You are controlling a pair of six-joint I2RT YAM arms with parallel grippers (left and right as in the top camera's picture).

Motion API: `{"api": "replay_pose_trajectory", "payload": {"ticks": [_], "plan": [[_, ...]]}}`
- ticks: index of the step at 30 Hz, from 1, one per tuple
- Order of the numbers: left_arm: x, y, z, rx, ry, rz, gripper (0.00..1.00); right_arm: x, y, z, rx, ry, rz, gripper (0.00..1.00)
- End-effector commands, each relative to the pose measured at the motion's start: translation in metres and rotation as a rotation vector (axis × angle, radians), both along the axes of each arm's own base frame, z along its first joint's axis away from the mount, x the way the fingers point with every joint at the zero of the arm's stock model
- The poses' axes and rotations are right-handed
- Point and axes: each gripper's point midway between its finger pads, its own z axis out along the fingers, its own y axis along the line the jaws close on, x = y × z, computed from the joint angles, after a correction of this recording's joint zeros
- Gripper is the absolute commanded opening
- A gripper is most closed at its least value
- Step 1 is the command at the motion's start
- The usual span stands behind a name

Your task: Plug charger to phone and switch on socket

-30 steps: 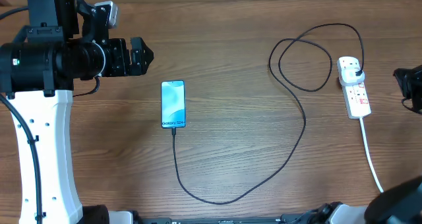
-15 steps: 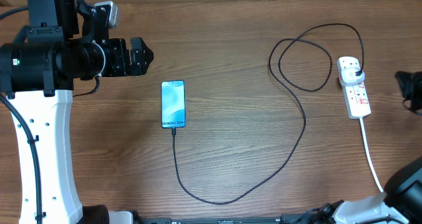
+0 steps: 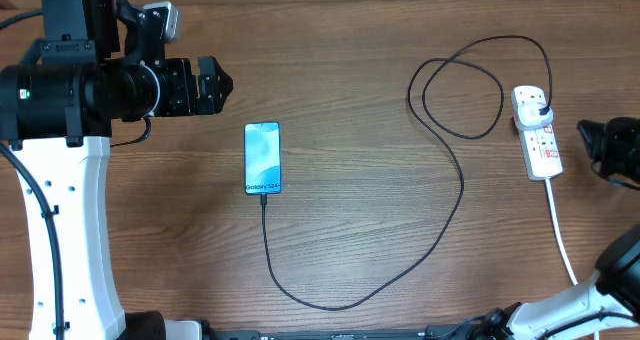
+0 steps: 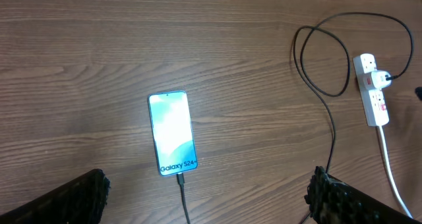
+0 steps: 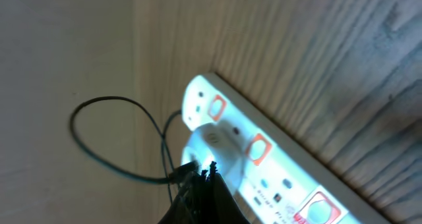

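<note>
One broad brown wood-grain table (image 3: 350,40) carries everything, and I place it all against the socket (image 3: 540,135), an elongated white plastic power strip with red rocker switches (image 5: 257,148) and a thick white cord (image 3: 562,240).

The left gripper (image 3: 220,84), black fingers spread wide and holding nothing, hangs well apart from the strip, beyond the phone.

The charger (image 3: 461,185), a long thin black cable, loops just beside the strip. Its white plug sits in a middle outlet.

The phone (image 3: 263,158), a slim black-edged rectangle with a light-blue screen, lies flat and well apart from the strip. The cable's tip meets the edge under its Galaxy S24 lettering, so I judge the plugging-in done.

The right gripper (image 5: 206,176), fingers pressed together on nothing, sits just beside the strip on the side away from the phone. In its wrist view the tip hovers by the plug, and I cannot tell whether it touches.

What remains, I judge, is the switch. Next I need the closed tip on the rocker belonging to the occupied outlet, pressed down without knocking the plug.
</note>
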Motion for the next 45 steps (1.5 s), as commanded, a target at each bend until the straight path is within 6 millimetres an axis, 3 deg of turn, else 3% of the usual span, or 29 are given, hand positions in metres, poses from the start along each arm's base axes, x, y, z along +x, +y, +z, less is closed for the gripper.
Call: {"api": "replay_pose_trajectory", "payload": {"ticks": [1,16,23,34,45], "plan": [[-0.002,0.000,0.005,0.001,-0.014,0.004,1.00,0.001,0.001,-0.018,0.033,0.016,0.008,0.04],[-0.002,0.000,0.005,0.001,-0.015,0.003,0.99,0.022,0.025,-0.052,0.077,-0.012,0.095,0.04],[-0.002,0.000,0.005,0.001,-0.014,0.004,1.00,0.023,0.023,-0.058,0.050,0.012,0.083,0.04],[-0.002,0.000,0.005,0.001,-0.015,0.003,1.00,0.035,0.036,-0.058,0.013,0.009,0.117,0.04],[-0.002,0.000,0.005,0.001,-0.015,0.004,1.00,0.024,0.048,-0.068,0.067,0.082,0.119,0.04]]}}
